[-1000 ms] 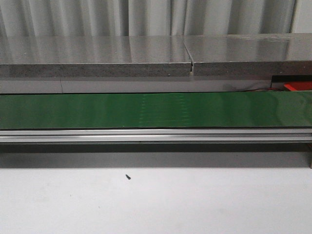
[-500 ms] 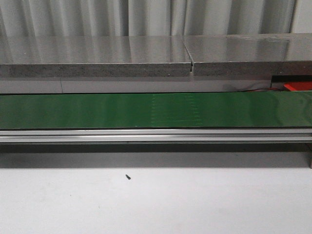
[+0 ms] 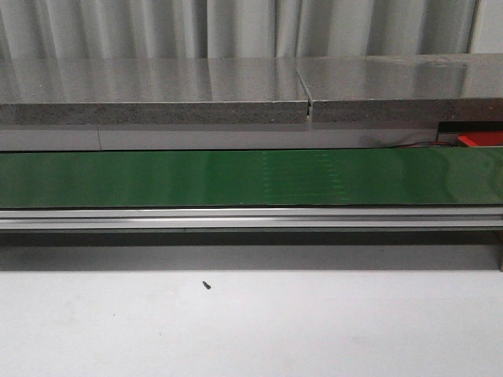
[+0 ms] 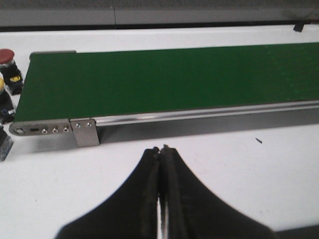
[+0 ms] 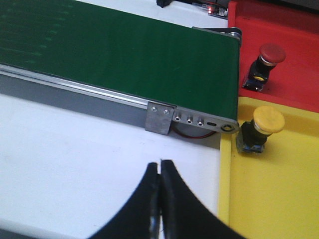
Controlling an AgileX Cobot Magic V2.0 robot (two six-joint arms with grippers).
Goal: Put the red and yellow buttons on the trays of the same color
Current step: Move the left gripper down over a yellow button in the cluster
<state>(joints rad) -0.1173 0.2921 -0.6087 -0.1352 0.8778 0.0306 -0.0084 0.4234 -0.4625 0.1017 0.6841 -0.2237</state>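
Left wrist view: my left gripper (image 4: pixel 160 149) has its jaws pressed together, holding nothing, hanging over the white table (image 4: pixel 199 164) short of the belt (image 4: pixel 164 82). Off the belt's end I see a red button (image 4: pixel 6 56) and part of a yellow button (image 4: pixel 2 87), both cut by the frame edge, well apart from the jaws and to one side. Can't tell their long axis from here. Right gripper (image 5: pixel 160 167) jaws also closed, empty. Near it, a red button on the red tray (image 5: pixel 289 30) and a yellow one on the yellow tray (image 5: pixel 279 199), upright, already matched. Front view shows only bare belt, no arms. I judge the left arm is nearer the unsorted pair, so it should open and swing toward that belt end.
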